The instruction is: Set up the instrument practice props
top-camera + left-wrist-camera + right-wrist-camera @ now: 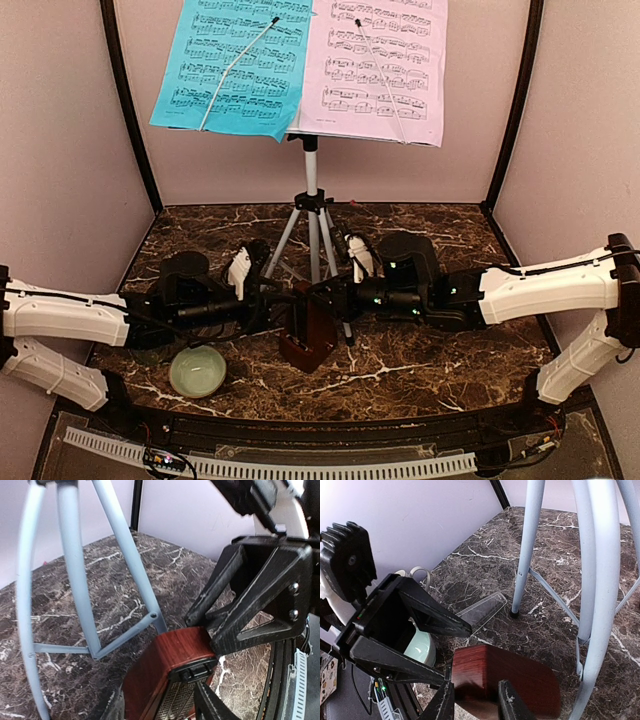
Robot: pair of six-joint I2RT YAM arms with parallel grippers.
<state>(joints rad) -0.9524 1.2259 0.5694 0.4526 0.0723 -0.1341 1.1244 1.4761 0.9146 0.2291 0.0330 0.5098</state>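
Observation:
The silver tripod music stand (313, 225) stands at the back middle and bears the blue page (235, 65) and the pink page (375, 65). These pages hide its desk. The dark-red metronome (308, 338) stands in front of the tripod. My left gripper (275, 300) reaches it from the left. In the left wrist view the left gripper (159, 707) has a finger on each side of the metronome (165, 670). My right gripper (330, 297) comes from the right. In the right wrist view the right gripper (476, 705) has its fingers apart over the metronome's top (485, 672).
A pale green bowl (197, 371) sits at the front left, close under the left arm; it also shows in the right wrist view (420, 647). A clear plastic cover (482, 611) lies flat beside a tripod leg (527, 545). Tripod legs (75, 580) stand close behind both grippers.

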